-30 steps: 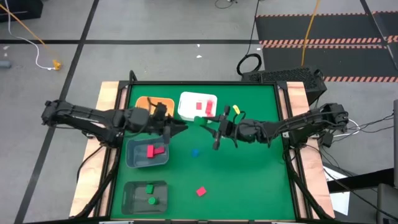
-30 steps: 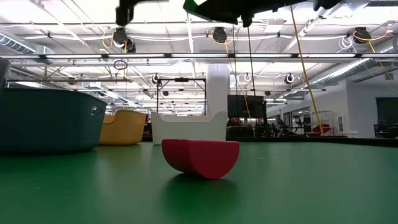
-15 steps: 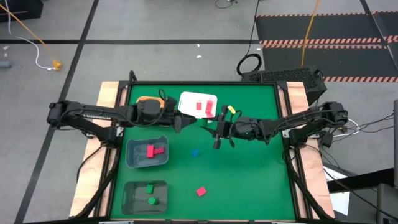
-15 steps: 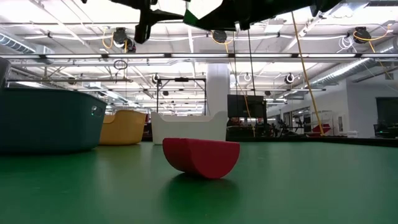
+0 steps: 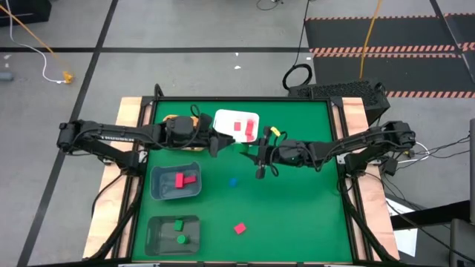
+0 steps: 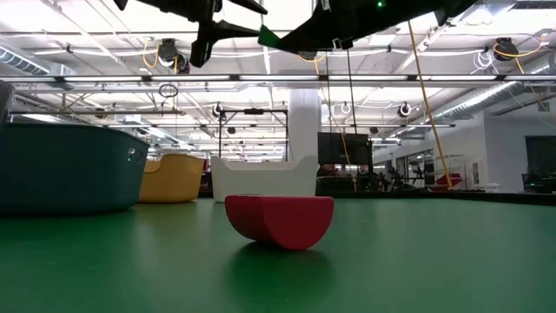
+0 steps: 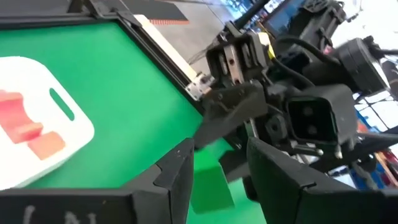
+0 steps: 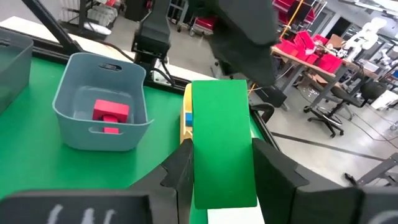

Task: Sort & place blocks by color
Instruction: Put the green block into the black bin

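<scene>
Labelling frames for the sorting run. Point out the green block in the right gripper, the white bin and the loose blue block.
green block (image 8: 224, 143), right wrist view, its broad face.
white bin (image 5: 224, 119), high view, bare floor near its rim.
blue block (image 5: 233, 182), high view, its top.

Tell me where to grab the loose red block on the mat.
Take the red block from straight above, fingers on its two flat end faces: the low view shows a flat top and rounded underside, so a sideways push may rock it. It lies skewed; turn the wrist to match. Left gripper open beside right gripper, which holds a green block.
</scene>
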Available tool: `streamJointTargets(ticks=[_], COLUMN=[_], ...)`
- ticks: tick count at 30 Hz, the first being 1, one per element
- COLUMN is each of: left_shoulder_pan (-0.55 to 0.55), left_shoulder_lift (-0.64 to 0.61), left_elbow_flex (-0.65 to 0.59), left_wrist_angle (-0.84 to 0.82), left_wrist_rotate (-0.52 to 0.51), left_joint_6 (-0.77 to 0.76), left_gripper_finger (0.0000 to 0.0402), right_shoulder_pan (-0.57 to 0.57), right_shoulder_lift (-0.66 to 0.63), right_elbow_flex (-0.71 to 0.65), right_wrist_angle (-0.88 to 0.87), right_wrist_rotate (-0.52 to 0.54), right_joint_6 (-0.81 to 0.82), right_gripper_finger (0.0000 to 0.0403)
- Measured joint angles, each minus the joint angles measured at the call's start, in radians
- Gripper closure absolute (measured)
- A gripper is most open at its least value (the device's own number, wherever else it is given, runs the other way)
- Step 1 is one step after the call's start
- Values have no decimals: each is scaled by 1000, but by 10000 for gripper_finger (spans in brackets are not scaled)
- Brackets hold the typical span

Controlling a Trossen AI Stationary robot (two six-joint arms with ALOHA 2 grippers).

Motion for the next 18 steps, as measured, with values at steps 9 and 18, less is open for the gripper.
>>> streamJointTargets(ticks=[9, 18], left_shoulder_pan=[-5, -9], left_shoulder_lift=[0, 0], left_elbow_flex=[0, 0], left_wrist_angle=[0, -7], left_wrist_rotate=[23, 69], left_joint_6=[-32, 4], left_gripper_finger=[322, 231], right_shoulder_pan=[0, 0], right_shoulder_lift=[-2, -32], right_elbow_flex=[0, 0], right_wrist_angle=[1, -17], right_wrist_rotate=[7, 9], right_joint_6=[5, 5], right_gripper_finger=[289, 287])
